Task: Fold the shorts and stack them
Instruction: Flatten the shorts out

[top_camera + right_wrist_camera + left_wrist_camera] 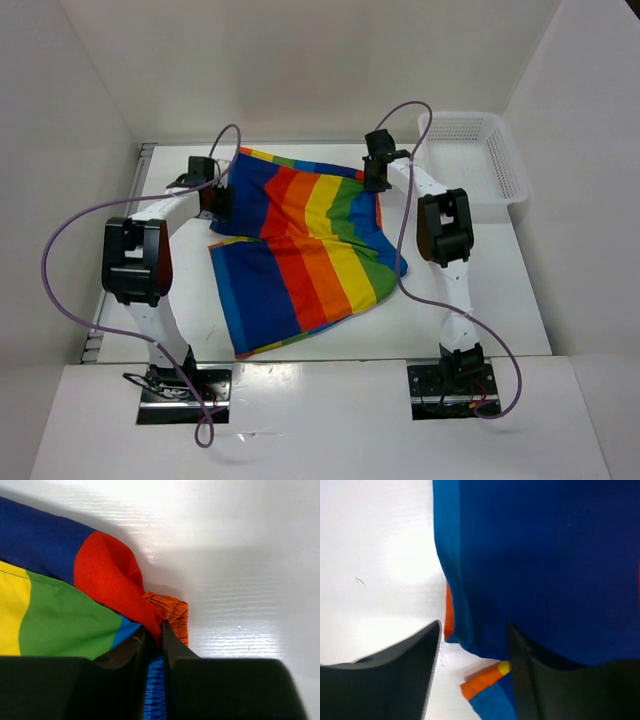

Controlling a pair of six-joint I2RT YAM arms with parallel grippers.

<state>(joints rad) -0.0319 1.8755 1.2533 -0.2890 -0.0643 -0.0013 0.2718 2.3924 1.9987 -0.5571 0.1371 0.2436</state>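
The rainbow-striped shorts [300, 240] lie spread across the middle of the white table, with dark blue areas at the left. My left gripper [218, 200] is at their left edge. In the left wrist view its jaws stand apart [475, 630] over the dark blue cloth [545, 555]. The cloth's edge and an orange strip [482, 680] lie between the fingers, and bare table shows in the gap. My right gripper [375, 180] is at the shorts' far right corner. In the right wrist view it [154, 632] pinches the red cloth [107, 575] beside the gathered orange waistband [175, 612].
A white plastic mesh basket [505, 160] stands at the back right corner of the table [470, 310]. White walls enclose the table on the left, back and right. Purple cables loop from both arms over the table's sides.
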